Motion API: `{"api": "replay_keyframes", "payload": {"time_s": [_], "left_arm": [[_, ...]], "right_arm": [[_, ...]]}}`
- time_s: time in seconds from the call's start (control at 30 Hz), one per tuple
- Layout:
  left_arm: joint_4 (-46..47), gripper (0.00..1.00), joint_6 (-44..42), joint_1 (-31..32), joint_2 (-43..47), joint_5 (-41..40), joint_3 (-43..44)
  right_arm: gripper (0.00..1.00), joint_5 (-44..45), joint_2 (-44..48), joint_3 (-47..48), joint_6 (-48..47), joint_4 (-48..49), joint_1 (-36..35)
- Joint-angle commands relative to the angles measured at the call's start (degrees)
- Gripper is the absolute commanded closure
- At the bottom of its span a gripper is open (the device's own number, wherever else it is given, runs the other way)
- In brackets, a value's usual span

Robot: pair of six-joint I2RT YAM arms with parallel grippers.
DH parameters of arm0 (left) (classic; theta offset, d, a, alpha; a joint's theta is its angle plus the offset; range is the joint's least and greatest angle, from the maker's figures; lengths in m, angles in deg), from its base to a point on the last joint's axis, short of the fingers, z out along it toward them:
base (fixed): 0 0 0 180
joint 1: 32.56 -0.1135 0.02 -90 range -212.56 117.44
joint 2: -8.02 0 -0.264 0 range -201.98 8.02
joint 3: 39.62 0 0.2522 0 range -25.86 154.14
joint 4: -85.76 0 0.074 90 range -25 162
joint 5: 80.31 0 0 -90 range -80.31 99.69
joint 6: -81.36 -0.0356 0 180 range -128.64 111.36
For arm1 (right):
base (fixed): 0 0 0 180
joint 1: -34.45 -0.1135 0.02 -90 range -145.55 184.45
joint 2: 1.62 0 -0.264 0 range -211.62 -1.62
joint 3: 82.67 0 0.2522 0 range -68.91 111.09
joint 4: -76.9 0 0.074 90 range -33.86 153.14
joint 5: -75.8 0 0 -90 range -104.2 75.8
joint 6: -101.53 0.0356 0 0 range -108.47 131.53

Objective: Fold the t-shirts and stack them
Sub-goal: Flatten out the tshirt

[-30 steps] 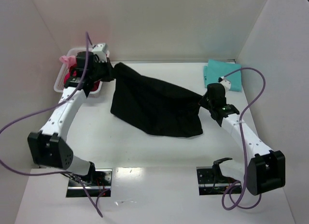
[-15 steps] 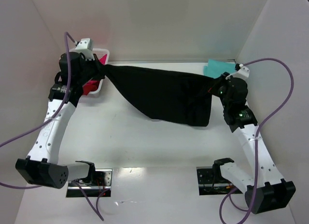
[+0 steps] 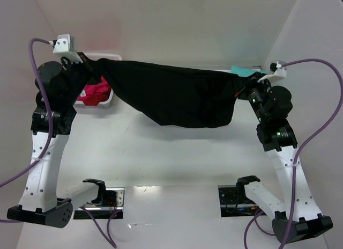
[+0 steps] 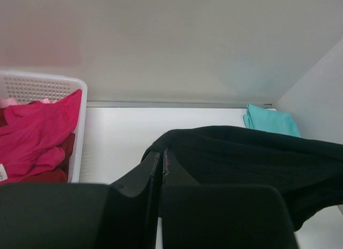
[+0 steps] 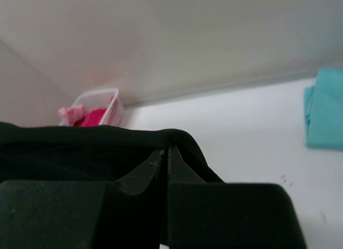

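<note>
Between both claws [image 4: 159, 155] [image 5: 165, 151], black t-shirt [image 3: 177, 96]

Matt cloth black t-shirt [image 3: 177, 96]

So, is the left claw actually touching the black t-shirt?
Touching. The left wrist view shows the left claw shut, with the black t-shirt pinched between its fingertips and the cloth running off from there.
</note>
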Motion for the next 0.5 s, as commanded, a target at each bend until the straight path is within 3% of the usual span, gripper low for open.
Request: {"api": "replay_keyframes", "payload": {"time_s": [0.0,0.17,0.3,0.47], "left_arm": [[-3.2,1.00,2.8,-0.6,1.4,-3.2,2.3],[-10.1,1.00,5.5,-0.6,2.5,-4.2,-5.7],[-8.5,1.00,6.6,-0.6,-0.4,-2.8,-9.1],[-4.5,1.00,6.0,-0.6,-6.5,-2.2,-11.9]], "right_arm": [[0.97,-4.9,0.5,-5.0,5.3,-1.2,0.5],[0.98,-15.6,0.8,-11.1,13.7,-5.6,0.5],[0.98,-12.9,-0.2,-14.4,13.2,-10.9,1.1],[0.98,-12.6,-7.7,-14.9,13.7,-8.3,1.7]]}}
